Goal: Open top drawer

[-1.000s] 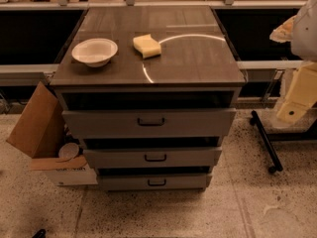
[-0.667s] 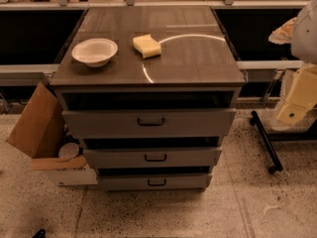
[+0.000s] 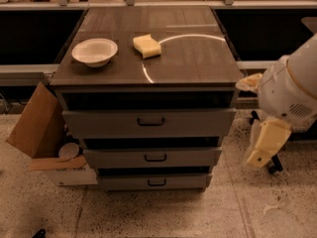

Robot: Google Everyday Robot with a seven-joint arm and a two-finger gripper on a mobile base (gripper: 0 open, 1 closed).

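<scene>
1. My gripper [image 3: 266,145] hangs at 3 o'clock in the view, near the right edge. It sits just below the white rounded body of my arm [image 3: 290,90] and points down toward the speckled floor [image 3: 163,214].
2. My jaws are spread wide.
3. The gripper is off the right side of the cabinet, apart from it, at about the height of the gap between the upper two drawers.
4. The top drawer [image 3: 99,125] lies at the centre of the view, at 9 o'clock from my gripper. It is the widest and tallest grey front and sits right under the tabletop [image 3: 198,66], with a dark gap between them.
5. Its handle [image 3: 151,121], a small dark loop, sits in the middle of the front, well apart from my gripper.
6. At 6 o'clock from the top drawer come the middle drawer [image 3: 114,158] and then the bottom drawer [image 3: 124,182]. Each is narrower than the one above and has a like handle.
7. On the tabletop, a white bowl [image 3: 94,51] stands upright at 10 o'clock from the centre. A yellow sponge [image 3: 147,45] lies at 12 o'clock, just right of the bowl and not touching it.
8. A curved streak of light crosses the tabletop from the sponge's right side to the right edge.
9. A brown box [image 3: 34,128] leans open against the cabinet's left side at 8 o'clock.
</scene>
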